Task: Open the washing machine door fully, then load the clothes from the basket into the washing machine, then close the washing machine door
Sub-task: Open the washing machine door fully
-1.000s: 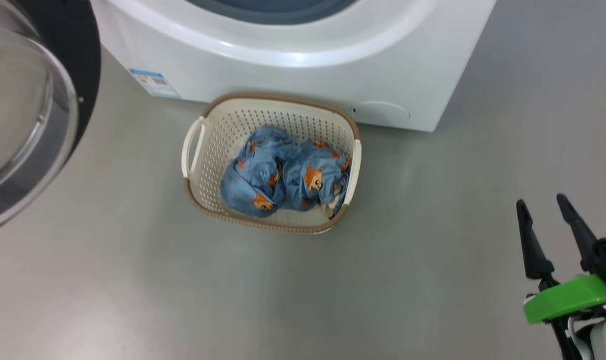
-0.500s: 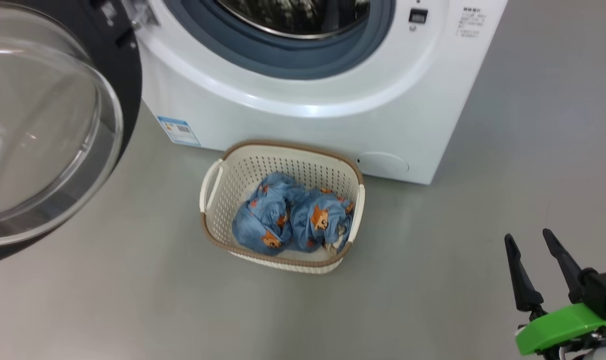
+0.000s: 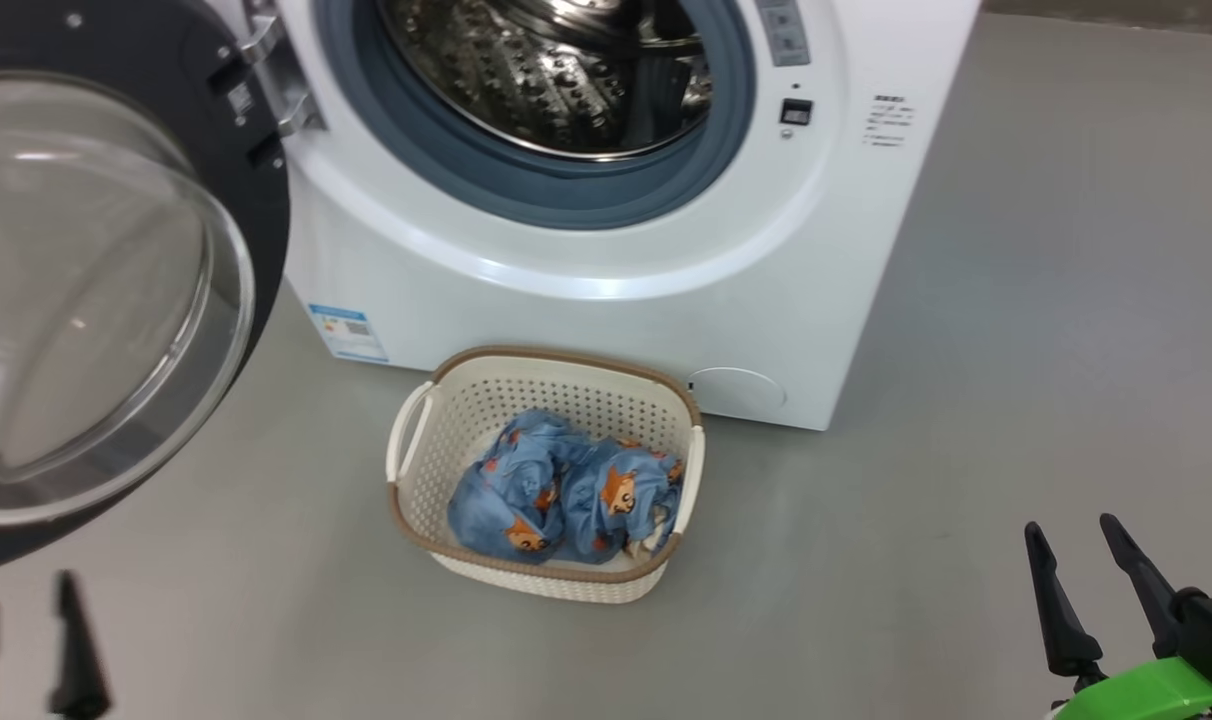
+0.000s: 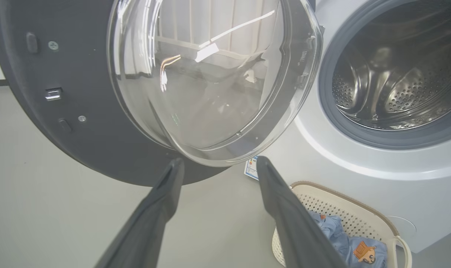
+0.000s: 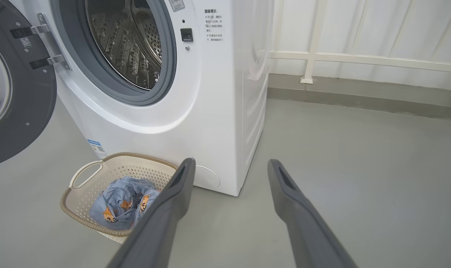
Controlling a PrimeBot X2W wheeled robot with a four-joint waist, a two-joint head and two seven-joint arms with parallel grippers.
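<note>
Head view, then wrists: laundry corner, grey floor point(image 3: 916, 500).
Items: washing machine point(image 3: 606, 320), its washing machine door point(image 3: 86, 300) standing open at left; basket point(image 3: 526, 395) holding clothes point(image 3: 556, 490) just before its front. Left wrist view: left gripper point(image 4: 218, 162) spread, empty. Right wrist view: right gripper point(image 5: 229, 163) spread, empty; white railing point(image 5: 359, 59) along wall.

Nothing here reads clearly. On the washer point(image 3: 586, 300) front, right of the opening, stands a small notice point(image 5: 213, 25) of several lines in dark Chinese characters, too fine to make out. A blue-and-white label point(image 3: 347, 332) sits at the lower left corner, its print a blur. The door point(image 5: 21, 111) carries a tiny white code sticker point(image 5: 25, 42) by the hinge, unreadable too.
</note>
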